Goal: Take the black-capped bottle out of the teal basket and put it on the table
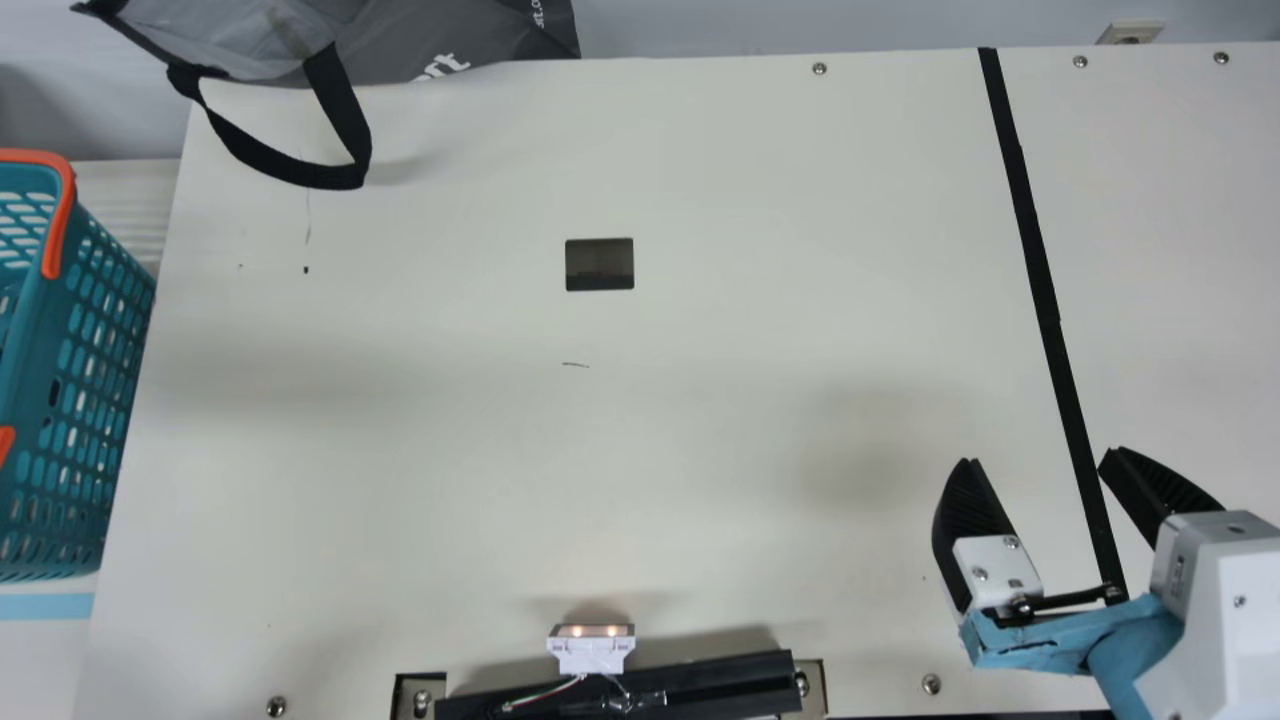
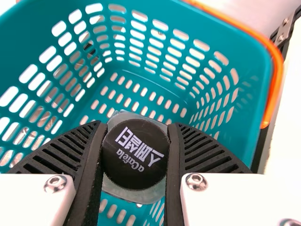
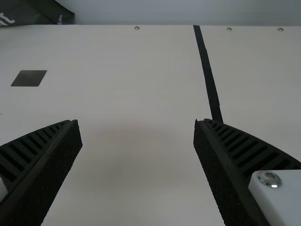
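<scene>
The black-capped bottle (image 2: 135,153) is seen from above in the left wrist view, its round cap between the two ribbed fingers of my left gripper (image 2: 135,146), which is shut on it. Around and below it is the teal basket (image 2: 254,61); how high the bottle hangs or stands there I cannot tell. In the main view the basket (image 1: 85,400) is at the far left, beside the table's edge. My right gripper (image 1: 1035,460) is over the table's near right part, fingers wide apart; the right wrist view has that gripper (image 3: 136,122) open, holding nothing.
A grey bag (image 1: 430,40) with a black strap (image 1: 290,170) lies at the table's back left. A dark square (image 1: 600,264) is in the middle of the cream table (image 1: 700,420). Black tape (image 1: 1045,300) crosses its right part, and a black bar (image 1: 690,685) lies at the near edge.
</scene>
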Robot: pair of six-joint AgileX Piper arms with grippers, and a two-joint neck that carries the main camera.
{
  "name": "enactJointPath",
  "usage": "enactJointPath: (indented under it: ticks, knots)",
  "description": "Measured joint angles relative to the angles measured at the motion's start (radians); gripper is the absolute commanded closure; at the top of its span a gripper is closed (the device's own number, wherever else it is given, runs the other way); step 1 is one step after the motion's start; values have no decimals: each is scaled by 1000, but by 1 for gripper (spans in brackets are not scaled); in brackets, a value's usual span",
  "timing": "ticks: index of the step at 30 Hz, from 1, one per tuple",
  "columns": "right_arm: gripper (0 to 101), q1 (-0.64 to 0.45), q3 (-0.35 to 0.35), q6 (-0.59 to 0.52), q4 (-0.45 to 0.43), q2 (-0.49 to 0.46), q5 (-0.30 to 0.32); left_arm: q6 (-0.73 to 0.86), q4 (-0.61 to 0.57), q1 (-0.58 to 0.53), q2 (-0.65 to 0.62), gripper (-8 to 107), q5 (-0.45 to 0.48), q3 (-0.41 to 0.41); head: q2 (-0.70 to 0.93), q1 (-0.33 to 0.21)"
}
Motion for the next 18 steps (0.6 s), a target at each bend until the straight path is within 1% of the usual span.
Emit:
enactJointPath:
  ticks: [6,18]
  knots:
    - [10,0,0,0,1,0,-1,-101,103,10,-66,99,29,-31,0,0]
    - [10,0,0,0,1,0,-1,-279,243,7,-165,99,104,-126,0,0]
